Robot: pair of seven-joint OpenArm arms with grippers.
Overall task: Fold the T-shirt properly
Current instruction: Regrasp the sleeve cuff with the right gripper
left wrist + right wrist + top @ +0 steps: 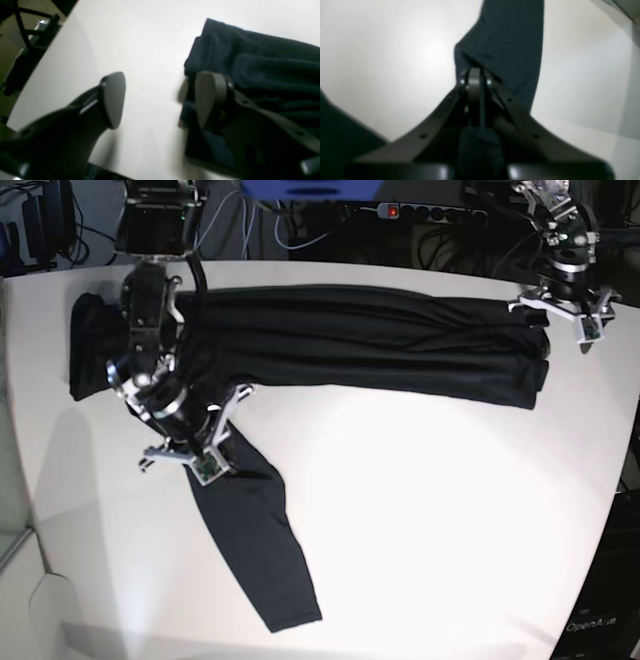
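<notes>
One T-shirt [360,345] only, black and long-sleeved, stretched in a folded band across the far side of the white surface [430,510], one sleeve trailing toward the near edge. Thin, limp cloth, probably light and quick to sag or slide; best taken at hems, cuffs or fold edges. Right end effector [476,80] pressed together, pinching sleeve fabric near the shoulder. Left end effector [160,100] spread wide, empty, at the band's far end.

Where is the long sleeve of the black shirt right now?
In the base view the sleeve lies on the white table, running from the right gripper at left down toward the near edge. That gripper is pinching its upper part.
</notes>
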